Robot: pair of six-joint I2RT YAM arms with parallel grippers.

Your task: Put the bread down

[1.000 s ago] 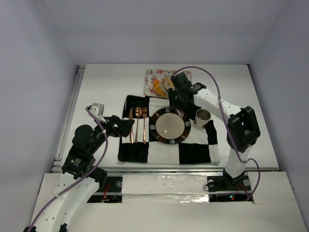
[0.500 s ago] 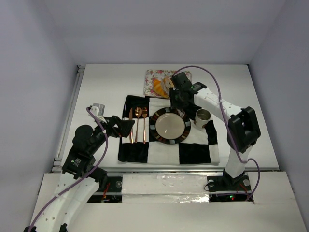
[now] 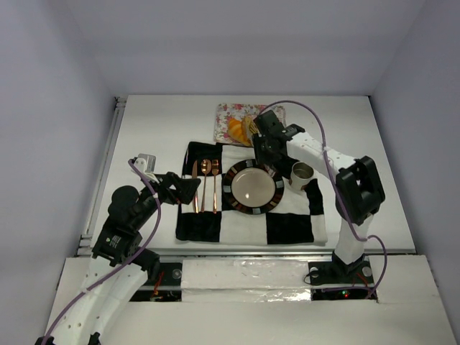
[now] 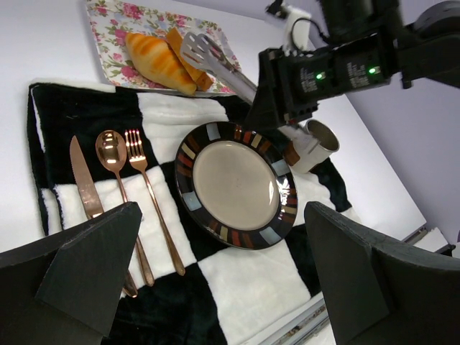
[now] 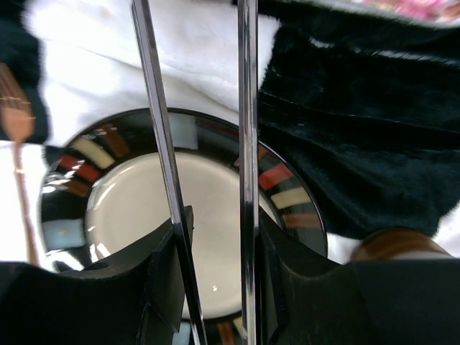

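**Right end effector** (image 3: pixel 263 141): the jaws are narrowed onto the two steel arms of the tongs (image 5: pixel 246 136), which pass between the fingers in the right wrist view. It holds the tongs; it does not hold the bread directly.

**Tongs:** in the left wrist view, the tongs (image 4: pixel 219 65) reach from the end effector out to the tray (image 4: pixel 115 29). Their head lies over the slice (image 4: pixel 177 42), just beside the roll (image 4: pixel 158 61). Whether the tips are clamped on the slice cannot be told.

**Bread:** both pieces lie together on the tray at the far edge of the mat (image 4: pixel 72 108). The plate (image 4: pixel 215 133) on the mat carries nothing.

**Left end effector** (image 4: pixel 226 287): the jaws stand wide and hold nothing. It hovers at the near left, over the cutlery (image 4: pixel 136 187).

**Change from the earlier frame:** the right arm has shifted slightly, elbow and wrist moving a little left, which sets the tongs head closer against the bread. The bread, plate, cup (image 4: pixel 320 140) and left arm have not moved.

**Meaning for the task:** this is judged to be the pick-up approach. The transfer has not started. The tongs must close on one piece, lift it, and carry it to the plate, the likely target.

**Caution:** the glossy roll may slip between smooth tong tips.
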